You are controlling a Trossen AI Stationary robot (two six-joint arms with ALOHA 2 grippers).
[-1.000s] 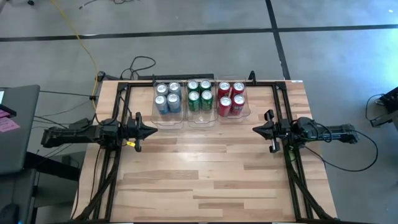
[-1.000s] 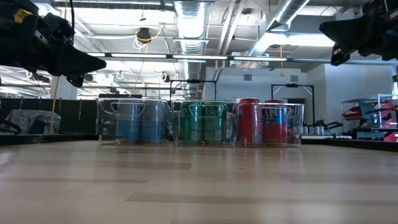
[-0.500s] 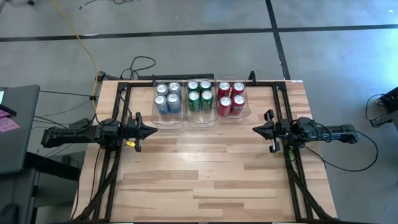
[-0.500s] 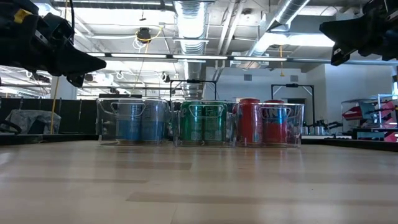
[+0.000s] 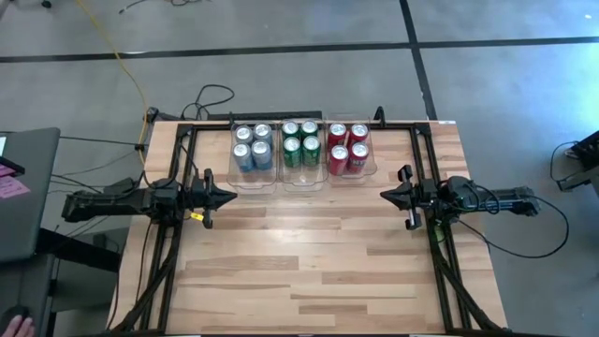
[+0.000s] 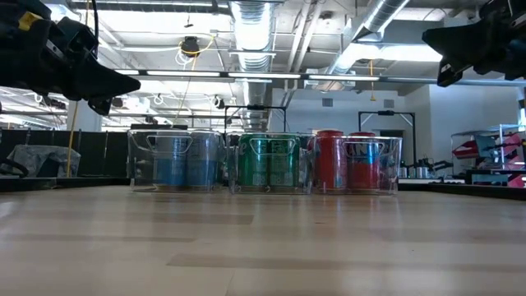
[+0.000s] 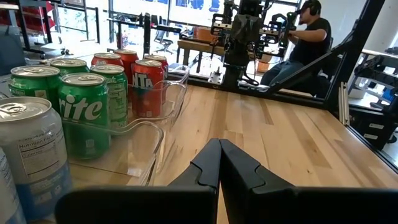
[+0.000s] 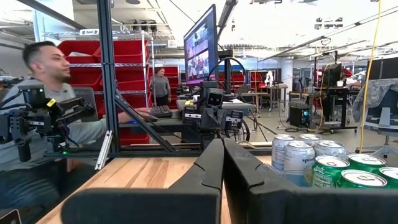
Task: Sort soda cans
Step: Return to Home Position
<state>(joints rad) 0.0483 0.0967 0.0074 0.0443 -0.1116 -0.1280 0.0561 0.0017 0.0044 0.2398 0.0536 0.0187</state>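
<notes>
High view: all soda cans [image 5: 310, 148] sit in the clear bins [image 5: 255, 183]. The left gripper [image 5: 229, 197] and right gripper [image 5: 385, 195], fingers closed on nothing, should stay still where they are.

Glossy metal cans [image 5: 300, 145], clear plastic bins [image 5: 277, 180], wooden table [image 5: 309, 253].

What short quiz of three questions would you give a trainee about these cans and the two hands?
1. True or false: the left hand holds a can.
2. Which cans stand in the middle bin? A: red cans. B: green cans. C: blue cans.
3. Fill in the missing word: each bin holds ___ cans.
Key: 1 false, it is shut on nothing; 2 B; 3 four.
</notes>
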